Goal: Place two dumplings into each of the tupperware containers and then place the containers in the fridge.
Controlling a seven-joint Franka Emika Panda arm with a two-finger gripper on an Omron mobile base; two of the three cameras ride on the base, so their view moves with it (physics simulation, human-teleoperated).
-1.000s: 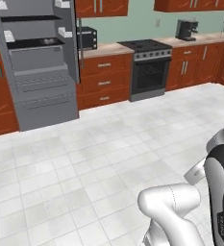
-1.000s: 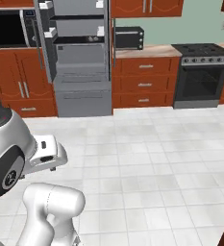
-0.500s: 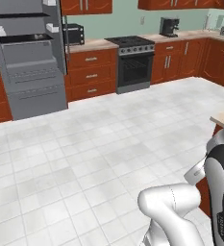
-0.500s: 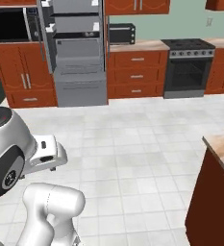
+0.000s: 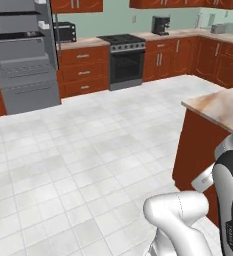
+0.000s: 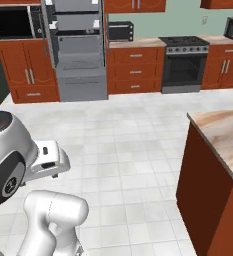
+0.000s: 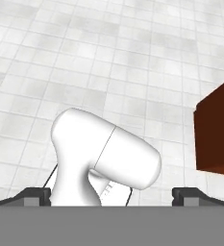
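Gripper [image 7: 111, 194] is wide open and holds nothing, hanging over the white tile floor [image 7: 108, 62]. Far back, the grey fridge [image 6: 79, 50] stands open, its shelves showing. A stove [image 5: 123, 65] sits beside it. Nearby, a brown worktop [image 6: 223, 135] juts in; the right base view shows a microwave [image 6: 15, 22].

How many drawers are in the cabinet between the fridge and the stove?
3, stacked: top drawer, middle drawer, bottom drawer. None looks hidden.
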